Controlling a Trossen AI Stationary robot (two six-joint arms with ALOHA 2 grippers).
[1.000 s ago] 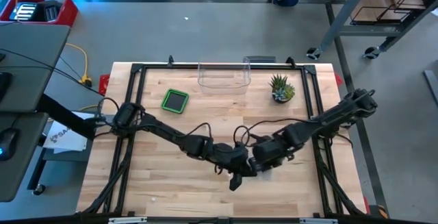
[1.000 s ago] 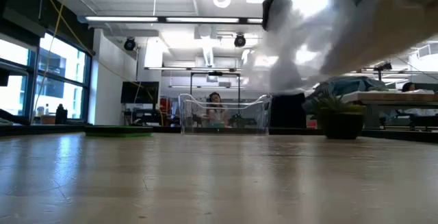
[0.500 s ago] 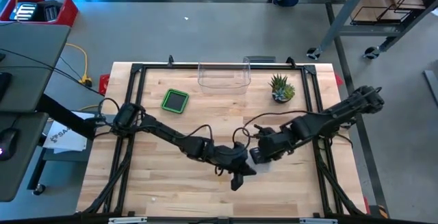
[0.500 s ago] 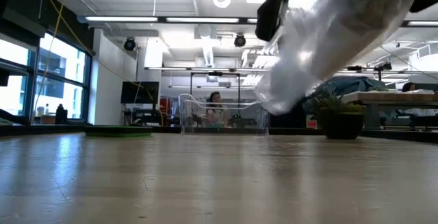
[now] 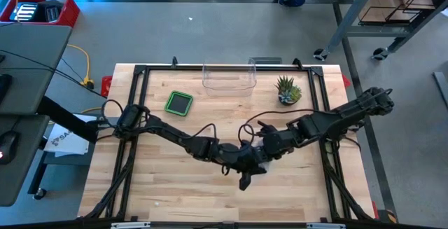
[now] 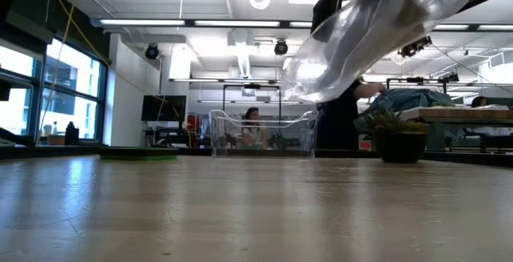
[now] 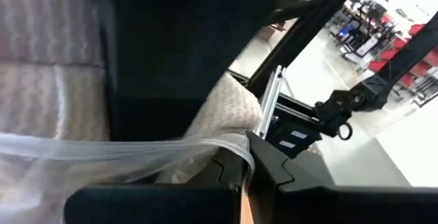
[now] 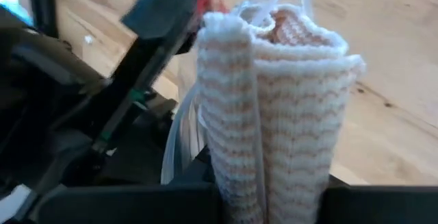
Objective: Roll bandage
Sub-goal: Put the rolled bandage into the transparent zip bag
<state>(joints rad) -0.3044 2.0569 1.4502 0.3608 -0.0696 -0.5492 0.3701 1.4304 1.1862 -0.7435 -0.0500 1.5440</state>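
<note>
A white-and-tan knitted bandage (image 8: 274, 107), folded into a thick wad, stands between the fingers of my right gripper (image 5: 266, 152), which is shut on it over the table's middle. A clear plastic wrapper (image 6: 361, 30) hangs around it, well above the tabletop. My left gripper (image 5: 248, 164) meets the right one there and is shut on the wrapper's film (image 7: 137, 148). In the left wrist view the bandage (image 7: 226, 111) shows just behind the film. My left gripper pinches a gathered strand of the clear film (image 7: 229, 142) between its two fingers, coming in nearly level from the table's left. The film runs taut away from the fingers, and the wrapper is clear of the table. My right gripper pinches the bandage's lower end (image 8: 270, 183) between its two fingers, slanting down from the table's right. The wad sticks out past the fingers, several layers thick. It is lifted clear of the table, with strands of film (image 8: 181, 148) beside it.
A clear plastic bin (image 5: 228, 79) stands at the far edge, a small potted plant (image 5: 288, 90) to its right and a green-rimmed dark pad (image 5: 179, 103) to its left. The near half of the wooden table (image 5: 175, 187) is bare.
My right gripper has risen and drawn toward the far edge, tipping less steeply down. The wrapper has come up with it: its hanging lower end has swung higher above the table and toward the left.
</note>
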